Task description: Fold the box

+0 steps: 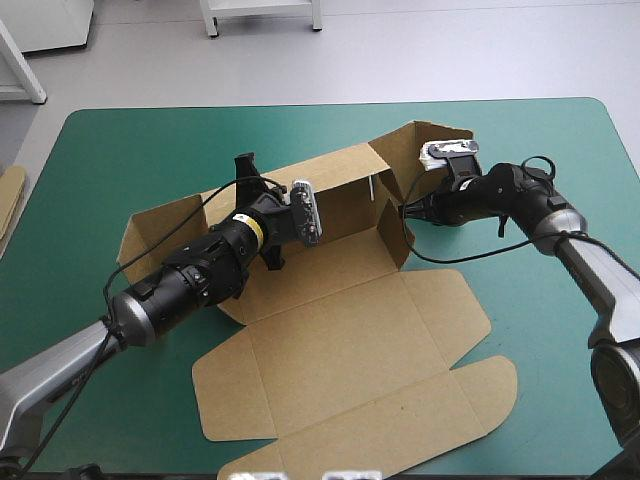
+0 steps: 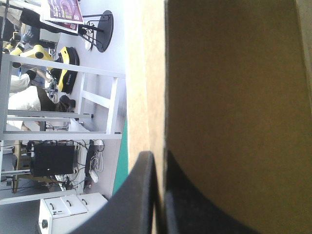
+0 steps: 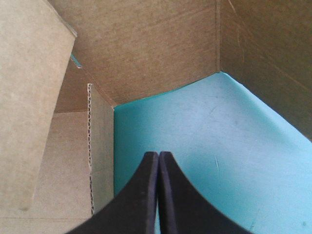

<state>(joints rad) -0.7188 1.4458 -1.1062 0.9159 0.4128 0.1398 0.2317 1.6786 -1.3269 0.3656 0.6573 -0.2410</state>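
The brown box (image 1: pixel 340 330) lies mid-table, its front panels and lid flat. Its long back wall (image 1: pixel 340 180) stands raised, and a side flap (image 1: pixel 440 135) is raised at the far right end. My left gripper (image 1: pixel 318 215) reaches over the box's base and is shut on the back wall's top edge. In the left wrist view the board (image 2: pixel 234 97) runs up from between the black fingers (image 2: pixel 144 195). My right gripper (image 1: pixel 408 212) is shut and holds nothing. It points at the box's right end, over teal-green cover (image 3: pixel 204 146), with brown walls (image 3: pixel 146 44) ahead and beside it.
An edge of more brown board (image 1: pixel 10 195) shows at the table's left edge. Teal-green cover (image 1: pixel 150 140) lies bare behind the box and along the right front (image 1: pixel 570 380). The left arm lies across the box's left half.
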